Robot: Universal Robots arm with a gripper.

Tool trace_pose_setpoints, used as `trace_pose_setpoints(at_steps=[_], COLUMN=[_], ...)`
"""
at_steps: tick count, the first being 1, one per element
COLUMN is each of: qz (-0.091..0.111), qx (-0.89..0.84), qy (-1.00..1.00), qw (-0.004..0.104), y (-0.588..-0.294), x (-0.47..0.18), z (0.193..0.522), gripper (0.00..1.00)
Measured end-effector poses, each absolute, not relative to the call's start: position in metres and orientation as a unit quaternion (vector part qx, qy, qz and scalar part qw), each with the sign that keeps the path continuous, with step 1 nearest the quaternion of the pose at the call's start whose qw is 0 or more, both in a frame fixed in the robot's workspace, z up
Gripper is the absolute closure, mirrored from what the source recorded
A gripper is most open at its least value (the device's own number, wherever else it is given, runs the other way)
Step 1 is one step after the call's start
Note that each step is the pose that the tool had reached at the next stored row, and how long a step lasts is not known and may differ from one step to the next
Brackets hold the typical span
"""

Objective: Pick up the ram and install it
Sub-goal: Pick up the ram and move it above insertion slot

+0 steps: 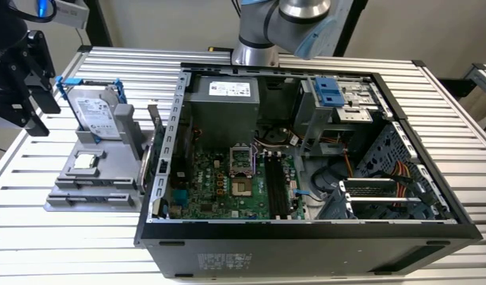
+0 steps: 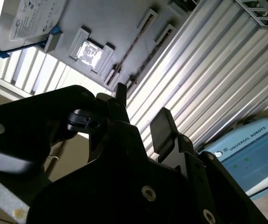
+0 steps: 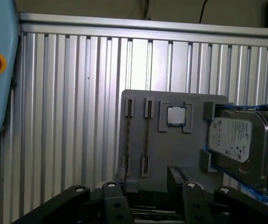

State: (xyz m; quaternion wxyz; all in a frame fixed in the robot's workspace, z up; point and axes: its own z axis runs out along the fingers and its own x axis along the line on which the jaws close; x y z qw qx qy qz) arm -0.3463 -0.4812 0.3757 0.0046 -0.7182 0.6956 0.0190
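While its jaws stand wide with nothing between them, the claw [image 3: 147, 179] hangs near the grey holder [image 3: 171, 149]. Past its tips the ram [image 3: 146, 137] stands on edge in its slots, with a twin stick [image 3: 128, 135] just beside it. Farther on sit the processor [image 3: 175, 115] and the hard drive [image 3: 236, 140]. A clean grab likely means squaring the fingers across the thin board at mid-length, clear of the twin, and pulling straight out of the slots.
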Motion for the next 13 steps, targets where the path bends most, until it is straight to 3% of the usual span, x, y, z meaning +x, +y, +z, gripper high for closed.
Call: trace_pose_setpoints(at_steps=[13], qz=[0.019], qx=[-0.718], qy=[0.696], qw=[0.005], y=[-0.4812], x=[-0.3463], z=[0.3696], gripper=[0.0])
